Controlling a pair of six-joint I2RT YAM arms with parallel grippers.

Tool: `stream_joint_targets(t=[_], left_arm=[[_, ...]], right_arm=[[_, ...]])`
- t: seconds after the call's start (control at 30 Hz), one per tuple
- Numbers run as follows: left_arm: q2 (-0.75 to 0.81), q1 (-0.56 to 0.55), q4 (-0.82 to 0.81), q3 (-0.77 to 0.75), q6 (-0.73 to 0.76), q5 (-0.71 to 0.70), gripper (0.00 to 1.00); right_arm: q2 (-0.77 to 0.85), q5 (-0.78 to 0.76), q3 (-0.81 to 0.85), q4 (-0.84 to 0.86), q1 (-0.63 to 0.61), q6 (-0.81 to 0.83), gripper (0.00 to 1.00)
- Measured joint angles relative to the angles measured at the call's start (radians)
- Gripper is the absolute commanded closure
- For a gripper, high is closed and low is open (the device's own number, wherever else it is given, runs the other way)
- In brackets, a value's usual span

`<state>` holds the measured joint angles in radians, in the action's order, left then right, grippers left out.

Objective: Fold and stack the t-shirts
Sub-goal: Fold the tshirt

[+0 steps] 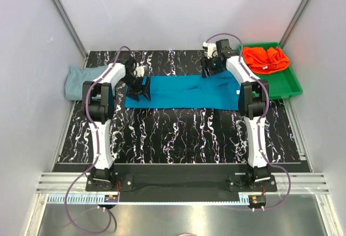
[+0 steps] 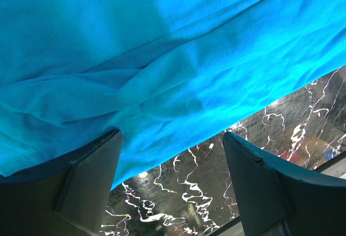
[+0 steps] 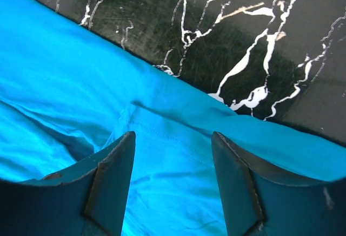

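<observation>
Teal shirt: flat on marbled surface, long axis left to right between the arms. Left fingers apart at its left end; right fingers apart over its far edge (neither clamped).

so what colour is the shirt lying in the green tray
Bright orange-red. The shirt in the green tray shows best in the top external view.

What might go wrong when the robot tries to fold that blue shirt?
The left gripper and right gripper are both open over the teal t-shirt, which lies in wrinkled layers. They might pinch only the top layer, so the fold could come apart. The left gripper sits at the shirt's edge, so it might miss the cloth.
</observation>
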<state>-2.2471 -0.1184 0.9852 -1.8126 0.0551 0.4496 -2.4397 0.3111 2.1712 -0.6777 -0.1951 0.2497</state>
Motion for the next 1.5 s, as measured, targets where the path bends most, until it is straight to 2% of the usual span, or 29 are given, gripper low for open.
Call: stream_joint_targets(t=[0.13,0.3,0.4,0.57,0.73,0.8,1.07,1.27,1.5], left_arm=[[0.0,0.0,0.0,0.0,0.0,-0.002,0.18],[0.002,0.0,-0.005,0.006,0.001,-0.004,0.2],[0.003,0.0,-0.006,0.006,0.001,-0.005,0.2],[0.003,0.0,0.002,-0.001,0.001,-0.004,0.19],[0.002,-0.003,0.024,-0.056,0.016,-0.006,0.18],[0.002,-0.003,0.023,-0.088,0.024,-0.008,0.18],[-0.015,-0.004,0.024,-0.146,0.038,-0.065,0.17],[-0.107,-0.005,0.008,-0.241,0.055,-0.147,0.16],[-0.116,-0.005,-0.009,-0.215,0.06,-0.187,0.16]], right_arm=[[0.029,-0.026,-0.059,0.034,-0.001,0.001,0.35],[0.219,-0.042,-0.295,0.076,0.0,0.005,0.37],[0.327,-0.04,-0.363,0.082,0.006,-0.006,0.38],[0.402,0.063,-0.404,0.099,0.067,-0.162,0.38],[0.368,0.166,-0.541,0.09,0.146,-0.283,0.39],[0.337,0.182,-0.549,0.078,0.153,-0.299,0.39],[0.242,0.224,-0.528,0.077,0.142,-0.315,0.39],[0.227,0.234,-0.511,0.083,0.142,-0.336,0.38],[0.211,0.229,-0.49,0.082,0.142,-0.369,0.4]])
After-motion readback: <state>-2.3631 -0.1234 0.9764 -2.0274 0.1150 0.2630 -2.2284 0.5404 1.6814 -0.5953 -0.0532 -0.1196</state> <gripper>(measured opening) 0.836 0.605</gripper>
